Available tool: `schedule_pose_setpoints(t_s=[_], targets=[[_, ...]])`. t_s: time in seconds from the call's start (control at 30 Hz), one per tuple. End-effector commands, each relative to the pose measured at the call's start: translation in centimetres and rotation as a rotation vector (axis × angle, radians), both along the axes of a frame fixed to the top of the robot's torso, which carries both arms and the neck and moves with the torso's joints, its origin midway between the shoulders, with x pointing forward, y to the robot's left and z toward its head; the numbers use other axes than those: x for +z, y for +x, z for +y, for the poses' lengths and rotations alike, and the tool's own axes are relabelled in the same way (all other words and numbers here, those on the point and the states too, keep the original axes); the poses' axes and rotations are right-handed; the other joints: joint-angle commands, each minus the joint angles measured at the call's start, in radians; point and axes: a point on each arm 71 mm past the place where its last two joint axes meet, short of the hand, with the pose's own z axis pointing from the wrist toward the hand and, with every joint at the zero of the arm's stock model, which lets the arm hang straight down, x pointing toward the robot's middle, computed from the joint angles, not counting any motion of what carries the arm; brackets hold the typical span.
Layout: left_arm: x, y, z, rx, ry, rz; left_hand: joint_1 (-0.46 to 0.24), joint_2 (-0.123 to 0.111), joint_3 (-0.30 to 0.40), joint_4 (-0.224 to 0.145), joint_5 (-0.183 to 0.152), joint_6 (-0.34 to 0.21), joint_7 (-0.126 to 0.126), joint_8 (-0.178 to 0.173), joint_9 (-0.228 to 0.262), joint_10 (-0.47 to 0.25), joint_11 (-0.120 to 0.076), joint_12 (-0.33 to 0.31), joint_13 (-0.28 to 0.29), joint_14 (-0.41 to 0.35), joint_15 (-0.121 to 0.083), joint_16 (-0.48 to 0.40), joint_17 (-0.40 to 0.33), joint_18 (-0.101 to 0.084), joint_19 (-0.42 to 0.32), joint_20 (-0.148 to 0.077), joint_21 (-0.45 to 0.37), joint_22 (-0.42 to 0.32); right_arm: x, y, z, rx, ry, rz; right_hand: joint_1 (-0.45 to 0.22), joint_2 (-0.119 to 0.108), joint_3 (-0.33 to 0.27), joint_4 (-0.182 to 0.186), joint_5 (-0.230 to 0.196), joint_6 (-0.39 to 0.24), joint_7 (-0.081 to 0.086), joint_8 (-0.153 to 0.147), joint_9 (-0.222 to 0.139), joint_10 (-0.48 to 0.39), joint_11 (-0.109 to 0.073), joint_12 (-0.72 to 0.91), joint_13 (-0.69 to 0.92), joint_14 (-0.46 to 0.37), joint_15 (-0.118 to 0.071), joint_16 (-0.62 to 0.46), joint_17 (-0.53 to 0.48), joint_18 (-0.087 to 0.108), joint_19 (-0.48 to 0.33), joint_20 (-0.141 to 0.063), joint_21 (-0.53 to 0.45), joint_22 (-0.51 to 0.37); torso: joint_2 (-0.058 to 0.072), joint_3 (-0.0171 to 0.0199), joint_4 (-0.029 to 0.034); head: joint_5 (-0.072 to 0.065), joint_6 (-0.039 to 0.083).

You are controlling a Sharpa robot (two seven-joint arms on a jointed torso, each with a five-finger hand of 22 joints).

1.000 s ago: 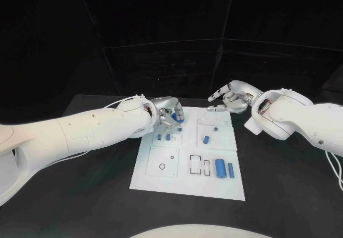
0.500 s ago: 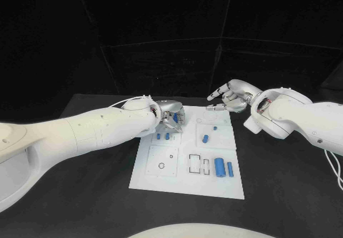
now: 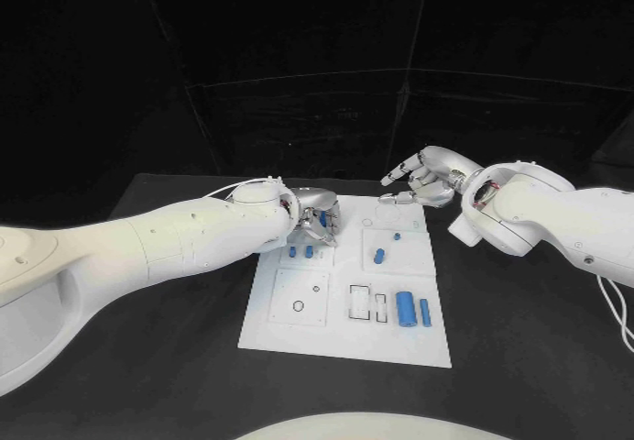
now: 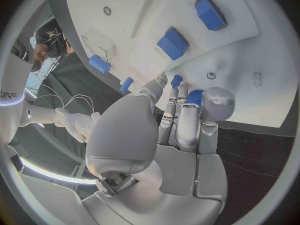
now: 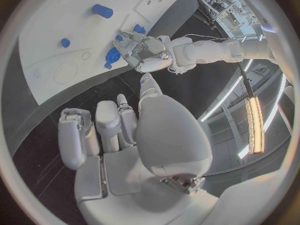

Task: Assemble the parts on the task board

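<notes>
Two hands are over the board's far end. The left hand's [image 3: 313, 216] fingers [image 4: 180, 116] pinch a small blue part [image 4: 194, 97] just above the task board [image 3: 346, 344]; the right hand [image 3: 425, 181] hovers empty, fingers spread.

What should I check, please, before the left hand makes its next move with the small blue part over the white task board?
1. Silver left hand holds a small blue part at its fingertips: ok.
2. How firm that hold is: cannot tell, the fingers cover most of the part.
3. Left hand is above the far left area of the white task board: ok.
4. Silver right hand is off the board's far edge, holding nothing, apart from the left hand: ok.
5. Two blue cylinders lie near the board's right edge, away from both hands: ok.
6. Which hole the held part fits: cannot tell.
</notes>
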Motion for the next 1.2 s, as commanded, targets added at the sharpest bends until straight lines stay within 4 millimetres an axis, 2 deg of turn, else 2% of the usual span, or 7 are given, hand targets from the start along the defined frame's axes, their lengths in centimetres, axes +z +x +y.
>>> schedule_pose_setpoints(t_s=[0.03,0.47,0.83,1.07,1.2], targets=[[-0.09,0.04,-0.07,0.000,0.017,0.000,-0.001,0.012,0.015,-0.003,-0.006,0.012,-0.001,-0.006,-0.002,0.011,0.002,-0.008,-0.004,0.013,-0.003,-0.002,-0.003,-0.017,0.001,-0.003,-0.002,0.001,0.15,0.00,0.13,0.006,0.005,-0.005,0.003,0.010,-0.005,0.001,0.004,-0.003,-0.001,0.004,-0.001,-0.006,0.002,-0.006,0.008,-0.001,-0.006,-0.006,0.000,0.016,0.024,-0.006,-0.006,0.145,0.000,0.0002,-0.0003,0.000,-0.001],[-0.25,0.29,0.43,0.026,0.037,0.011,-0.006,0.012,0.080,-0.020,-0.001,0.022,0.002,-0.022,-0.005,0.023,0.005,-0.039,-0.007,0.013,-0.001,0.002,-0.013,-0.016,-0.002,-0.003,-0.004,0.003,0.15,0.02,0.09,0.005,0.004,-0.005,0.003,0.011,-0.005,0.000,0.004,-0.003,-0.001,0.004,-0.001,-0.006,0.002,-0.006,0.009,-0.001,-0.006,-0.005,0.001,0.016,0.025,-0.006,-0.005,0.145,0.000,0.0010,0.0003,-0.005,-0.003],[-0.33,0.20,0.32,0.025,0.045,0.022,-0.033,-0.012,0.114,-0.028,-0.004,0.027,0.004,-0.035,-0.006,0.029,0.007,-0.061,-0.006,0.012,0.001,0.005,-0.022,-0.016,-0.004,-0.001,-0.004,0.006,0.14,0.04,0.18,0.007,0.005,-0.005,0.003,0.011,-0.005,0.000,0.004,-0.003,-0.001,0.004,-0.001,-0.006,0.002,-0.006,0.009,-0.001,-0.006,-0.005,0.001,0.016,0.025,-0.006,-0.005,0.145,-0.001,0.0006,0.0008,-0.002,-0.006],[-0.42,0.26,0.53,0.038,0.057,0.029,-0.050,-0.037,0.113,-0.034,-0.006,0.016,0.008,-0.049,-0.007,0.006,0.014,-0.082,-0.007,0.010,0.005,0.004,-0.030,-0.016,-0.006,0.002,-0.009,0.004,0.14,0.05,0.19,0.007,0.005,-0.005,0.003,0.013,-0.005,0.000,0.005,-0.003,-0.001,0.004,-0.001,-0.005,0.002,-0.005,0.009,0.000,-0.006,-0.006,0.001,0.016,0.025,-0.006,-0.006,0.145,-0.001,0.0007,0.0014,-0.002,-0.007],[-0.44,0.27,0.63,0.043,0.059,0.030,-0.052,-0.044,0.111,-0.038,-0.006,0.012,0.010,-0.056,-0.008,-0.007,0.016,-0.090,-0.006,0.009,0.007,0.004,-0.034,-0.015,-0.007,0.003,-0.011,0.003,0.13,0.05,0.20,0.007,0.004,-0.005,0.003,0.013,-0.005,0.000,0.005,-0.003,-0.001,0.004,-0.001,-0.005,0.002,-0.005,0.009,0.000,-0.006,-0.006,0.001,0.016,0.025,-0.006,-0.006,0.145,-0.001,0.0003,0.0016,-0.001,-0.007]])
